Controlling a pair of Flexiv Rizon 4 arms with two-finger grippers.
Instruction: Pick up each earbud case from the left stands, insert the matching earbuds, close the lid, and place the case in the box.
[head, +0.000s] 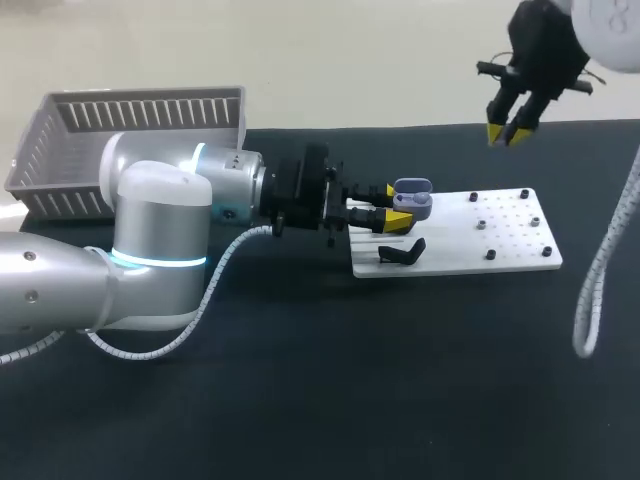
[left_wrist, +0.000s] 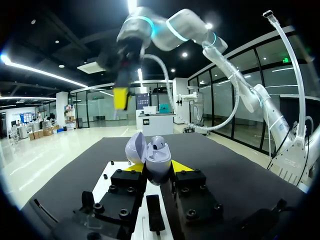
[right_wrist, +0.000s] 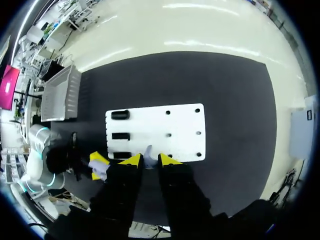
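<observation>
A lilac earbud case (head: 412, 198) with its lid swung open is held just above the left end of the white board (head: 470, 255). My left gripper (head: 395, 207) is shut on it from both sides. In the left wrist view the case (left_wrist: 159, 161) sits between the yellow tips, lid (left_wrist: 135, 147) tilted back, with a pale rounded piece in its top. My right gripper (head: 508, 133) hangs high above the board's right part. In its own view the right gripper (right_wrist: 149, 160) is shut on a small pale earbud (right_wrist: 148, 151).
A grey slatted basket (head: 140, 120) stands at the back left of the black table. A black stand (head: 402, 252) sits on the board's near left, and small black pegs (head: 490, 254) dot its right half. My right arm's white cable (head: 600, 280) hangs at the right.
</observation>
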